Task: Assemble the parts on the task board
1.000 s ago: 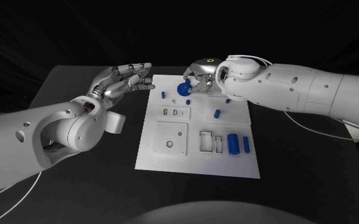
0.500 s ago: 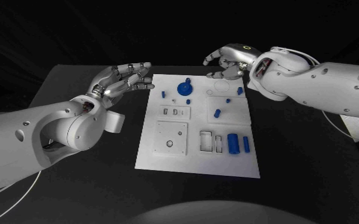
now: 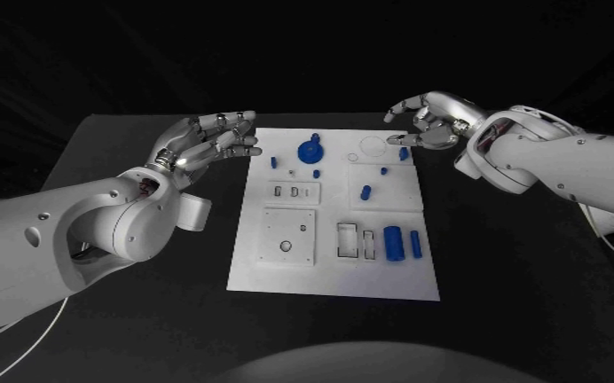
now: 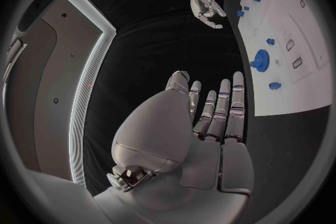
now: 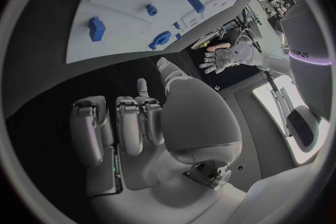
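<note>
Spanning the lower middle of the head view, the black tabletop [image 3: 141,312] carries the white task board [image 3: 335,277], which lies in the centre of the frame and runs from just below the two hands down toward the lower middle.

Next in size, the left hand [image 3: 205,144] sits at the upper left of the board, just off its edge, with its fingers spread apart and stretched toward the board; it holds nothing. The left wrist view shows the same palm [image 4: 210,134] flat and the fingers straight and apart. The right hand [image 3: 429,121] hangs at the upper right of the frame, over the board's far right corner, with its fingers loosely curled and apart and nothing between them; the right wrist view shows those fingers [image 5: 119,129] bent forward and bare.

On the board, a blue cylinder [image 3: 394,243] lies in the lower right part, with a slimmer blue bar [image 3: 414,241] just beside it on the right. A round blue part with a knob [image 3: 311,149] stands near the board's upper edge, left of centre. Smaller blue pieces dot the upper half: one [image 3: 366,192] right of centre, one [image 3: 403,153] near the right edge below the right hand, and one [image 3: 272,161] near the left edge.
</note>
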{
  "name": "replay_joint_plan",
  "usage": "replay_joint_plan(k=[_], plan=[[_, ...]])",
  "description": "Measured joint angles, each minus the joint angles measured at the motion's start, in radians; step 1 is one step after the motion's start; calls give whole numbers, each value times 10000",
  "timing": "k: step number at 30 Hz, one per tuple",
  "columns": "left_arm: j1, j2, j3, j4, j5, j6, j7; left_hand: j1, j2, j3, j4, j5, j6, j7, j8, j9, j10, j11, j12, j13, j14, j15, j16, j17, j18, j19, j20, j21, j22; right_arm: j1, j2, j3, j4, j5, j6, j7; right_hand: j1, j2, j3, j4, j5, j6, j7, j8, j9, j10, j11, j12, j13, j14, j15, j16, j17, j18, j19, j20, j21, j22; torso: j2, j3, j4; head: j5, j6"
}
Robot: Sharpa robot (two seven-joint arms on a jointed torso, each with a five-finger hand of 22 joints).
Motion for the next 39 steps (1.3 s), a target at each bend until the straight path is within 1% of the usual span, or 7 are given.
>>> replay_joint_plan(k=[3, 6, 9, 12, 15, 26, 39], plan=[[-44, -3, 0, -14, -9, 25, -2, 0, 0, 4, -4, 0, 0, 0, 0, 0, -35, 34, 0, 0, 0, 0, 0, 0, 0, -14, 14, 0, -6, -315, 54, -1, -380, 573, -101, 391, 162, -161, -77, 262, -6, -568, -5, 313, 305, 1, 1, 0, 0, 0, 0, 0, 0, 0, 14, -14, 0, -1, -25, 16, -35, 0, 12], [-73, -11, 0, -28, -25, 55, -3, 0, 0, 4, -4, 0, -36, 36, 0, 0, -35, 34, 0, 0, 0, 0, 0, -7, -1, -14, 14, 0, -6, -611, 178, -7, -766, 1157, -192, 802, 339, -149, -116, 490, 335, -1096, -5, 622, 545, 0, 0, 0, 0, 0, 0, 0, -1, 0, 14, -13, 0, -1, -47, 34, -57, 17, 15], [-96, -30, 0, -42, -41, 82, -7, 28, -28, 32, 25, 0, -36, 36, 0, 0, -35, 34, 0, 0, -36, 36, 0, -9, 1, -14, 14, 0, -5, -784, 287, -9, -1028, 1572, -237, 1110, 480, -164, -122, 651, 898, -1456, -4, 901, 708, 0, 1, 0, 0, 0, 0, 0, -1, 0, 14, -13, -1, -1, -60, 46, -63, 23, 14], [-117, -61, 0, -65, -61, 112, -13, 49, -49, 32, 25, 0, -36, 35, 0, 0, -35, 34, 0, 0, -36, 36, 0, -9, 2, -14, 14, 0, -5, -921, 396, -9, -1298, 1983, -269, 1433, 634, -185, -61, 768, 1731, -1795, -16, 1214, 857, -36, -35, 0, 0, 0, 1, 0, -1, -1, 14, -13, -1, -2, -71, 46, -69, 29, 14], [-130, -83, 0, -81, -75, 131, -21, 53, -53, 32, 25, 0, -36, 35, 0, 0, -35, 34, 0, 0, -36, 36, 0, -9, 1, -14, 14, 0, -5, -1004, 467, -4, -1505, 2277, -271, 1649, 738, -185, -32, 820, 2127, -1960, 0, 1437, 942, -36, -35, 0, 0, 0, 1, 0, -1, -1, 14, -13, -1, -2, -74, 41, -69, 23, 35], [-144, -97, 0, -94, -107, 180, -43, 53, -53, 32, 24, 0, -36, 35, 0, 0, -35, 34, 0, 0, -36, 36, 0, -8, 0, -13, 14, 0, -4, -1415, 671, -5, -2097, 2742, -203, 1927, 831, -172, -3, 847, 2178, -1990, 34, 1624, 999, -36, -35, 0, 8, 0, 1, 0, -2, 1, 13, -12, -2, -3, -66, 29, -78, -17, 91], [-150, -131, 0, -122, -122, 201, -55, 93, -12, 71, -15, 0, -36, 34, 0, 0, -35, 34, 0, 0, -35, 36, 0, -7, 2, -13, 14, 0, -4, -1520, 710, -2, -2291, 2868, -49, 2169, 836, -176, -80, 991, 2043, -1998, 45, 1933, 1052, -36, -34, 0, 6, 0, 1, 0, 5, 1, 13, -11, -8, -3, -69, 34, -65, -21, 65]])
